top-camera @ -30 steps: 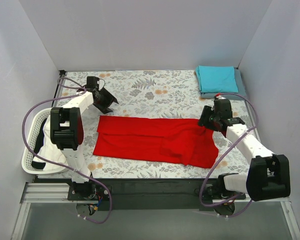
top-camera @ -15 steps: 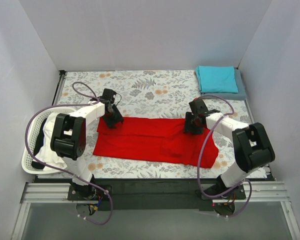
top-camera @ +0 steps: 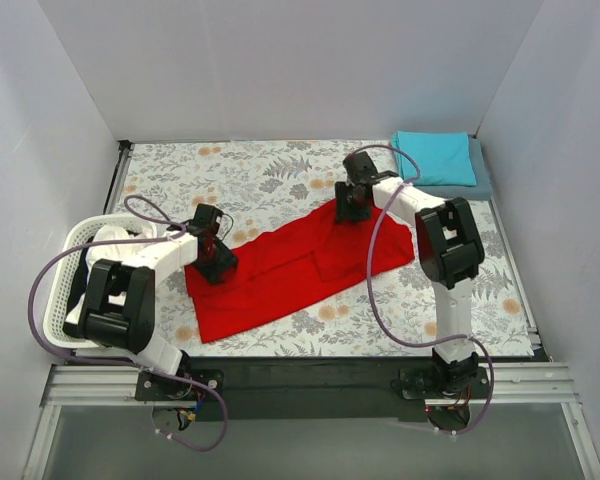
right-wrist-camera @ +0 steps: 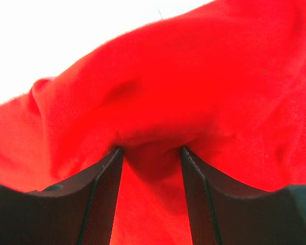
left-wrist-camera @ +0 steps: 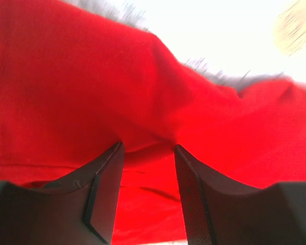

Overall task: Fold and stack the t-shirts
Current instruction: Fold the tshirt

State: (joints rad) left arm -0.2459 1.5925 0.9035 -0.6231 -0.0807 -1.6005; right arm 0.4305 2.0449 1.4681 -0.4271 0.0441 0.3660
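Running diagonally, the red t-shirt [top-camera: 280, 268] spans from the left gripper [top-camera: 214, 264], pressing on cloth at its near end, to the right gripper [top-camera: 349, 208], pressing on its far end.

A red t-shirt [top-camera: 280, 272] lies slantwise on the floral table cover [top-camera: 250, 180], bunched and creased, running from near left to far right. The left gripper [top-camera: 216, 262] is down on the shirt's left edge, its arm reaching in from beside the white lattice basket [top-camera: 60, 300], which holds white and dark cloth. The right gripper [top-camera: 348, 210] is down on the shirt's far right end, that arm stretched well forward. In the far right corner a folded teal t-shirt [top-camera: 435, 157] rests on a folded grey-blue t-shirt [top-camera: 484, 178].
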